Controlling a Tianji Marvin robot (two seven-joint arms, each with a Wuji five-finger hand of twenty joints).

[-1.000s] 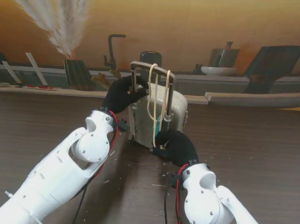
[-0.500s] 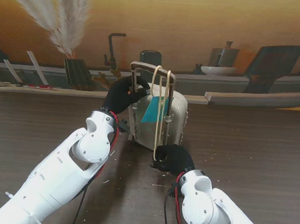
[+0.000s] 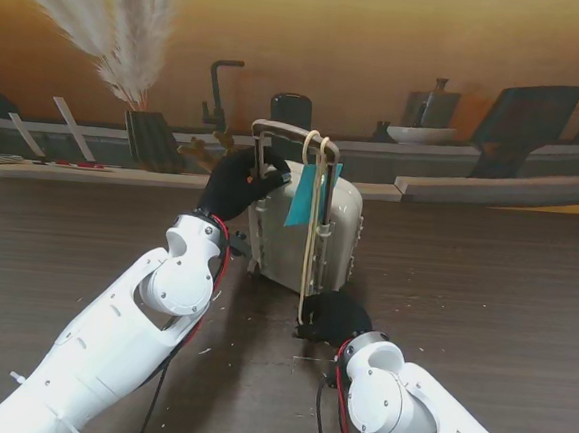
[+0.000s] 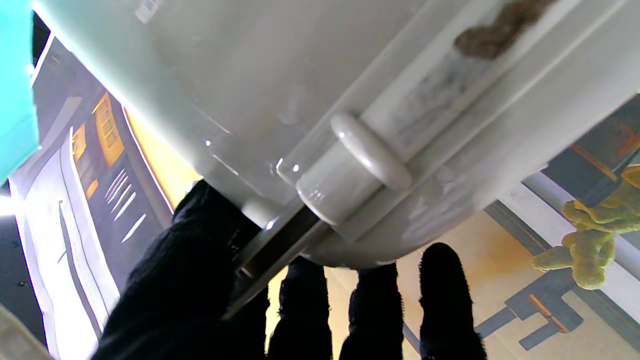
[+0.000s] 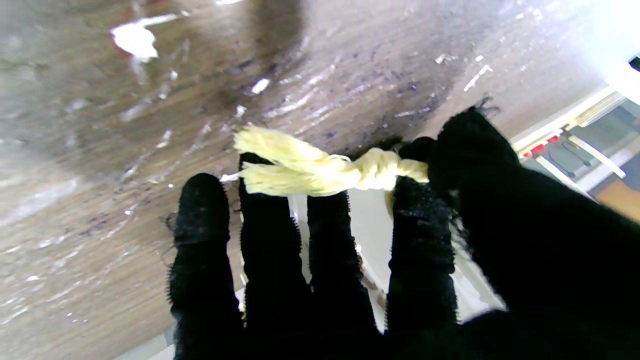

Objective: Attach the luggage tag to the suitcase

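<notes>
1. Standing upright on the table (image 3: 484,292), the suitcase (image 3: 333,235) sits ahead of us, its telescopic handle (image 3: 281,128) raised.
2. Our left hand (image 3: 240,181) has its fingers (image 4: 445,300) closed around the suitcase's upper left corner and the handle's left rod.
3. Our right hand (image 3: 334,316), nearer to us at the case's foot, pinches the knotted end of the cream cord (image 5: 325,170).
4. The cord loops over the handle bar, and the teal luggage tag (image 3: 302,203) hangs against the case just under it.
</notes>
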